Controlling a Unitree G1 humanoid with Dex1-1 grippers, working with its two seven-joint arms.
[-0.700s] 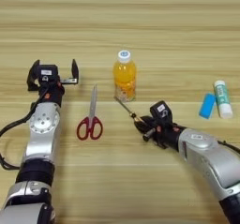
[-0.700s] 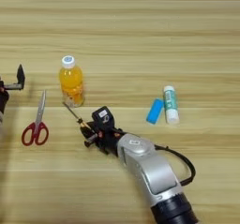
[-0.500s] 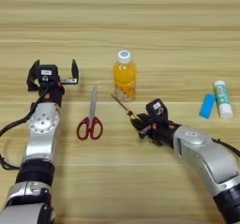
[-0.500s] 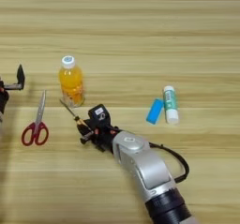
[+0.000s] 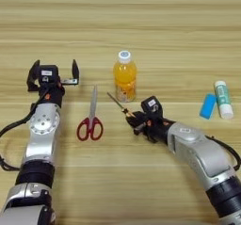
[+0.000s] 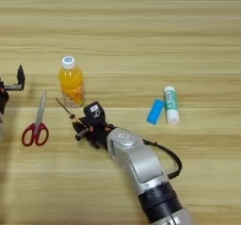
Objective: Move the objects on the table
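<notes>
Right claw (image 5: 136, 123): my fingers pinch the screwdriver (image 5: 117, 104) at its amber handle, just below the bottle (image 5: 124, 82).
Left claw (image 5: 52, 73): spread, idle left of the scissors (image 5: 91, 118).
Risk: I judge the thin shaft could pivot and tip the bottle.
Materials: smooth plastic bottle; steel blades; eraser (image 5: 207, 106) touching glue stick (image 5: 222, 99); grained wooden counter (image 5: 141, 26).
</notes>
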